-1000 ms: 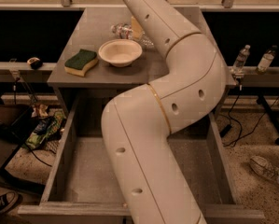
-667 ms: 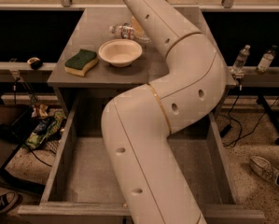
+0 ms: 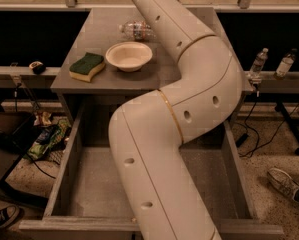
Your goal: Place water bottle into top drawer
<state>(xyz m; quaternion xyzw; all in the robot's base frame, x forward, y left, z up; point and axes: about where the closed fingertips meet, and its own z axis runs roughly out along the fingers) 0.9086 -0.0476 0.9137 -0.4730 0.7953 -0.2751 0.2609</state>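
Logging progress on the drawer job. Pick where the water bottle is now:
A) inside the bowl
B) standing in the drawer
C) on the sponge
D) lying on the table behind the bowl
D: the water bottle lies on its side on the table, beyond the bowl, not in the open drawer. The arm is in the way, so the tool is not in view.

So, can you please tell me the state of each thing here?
water bottle: lying on its side on the table
top drawer: open, bottle not inside
bowl: upright, empty
sponge: flat, green side up
gripper: out of view, behind the arm
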